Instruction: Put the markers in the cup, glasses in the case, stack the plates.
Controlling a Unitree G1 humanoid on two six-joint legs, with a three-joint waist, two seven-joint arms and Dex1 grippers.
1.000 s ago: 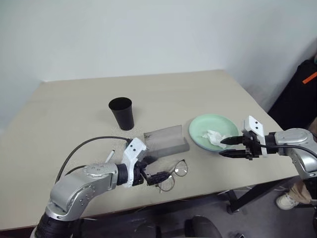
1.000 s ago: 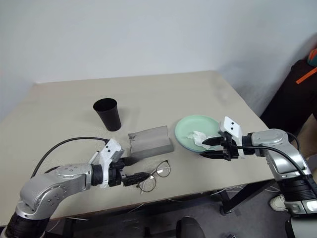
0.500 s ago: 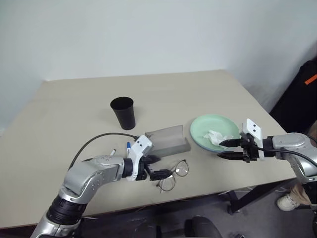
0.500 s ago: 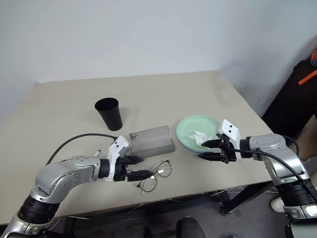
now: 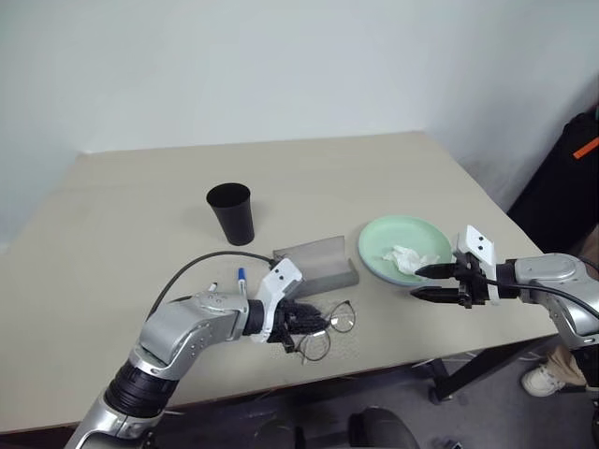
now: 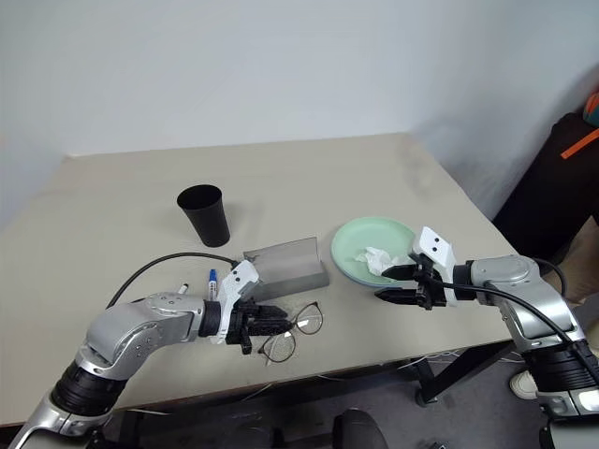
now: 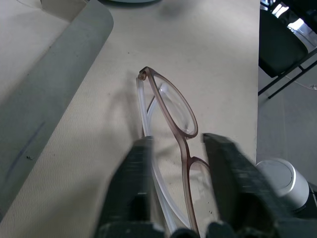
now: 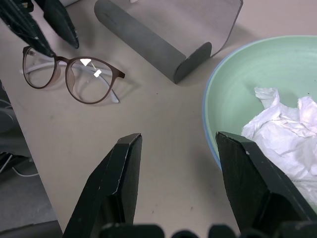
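The glasses lie near the table's front edge, in front of the open grey case. My left gripper is closing its fingers around the glasses' frame and arms, which rest on the table. Two markers lie behind my left arm, partly hidden. The black cup stands upright further back. The mint green plate holds a crumpled tissue, and a thin light blue edge shows under its rim. My right gripper hovers open at that plate's near edge, holding nothing.
The table's front edge runs just below the glasses. A black bag with an orange stripe stands off the table at the right. A person's shoe is on the floor below it. A black cable loops over my left arm.
My left gripper slid right along the table onto the glasses and its fingers went from wide apart to partly open, still closing around them. The right arm stayed put.
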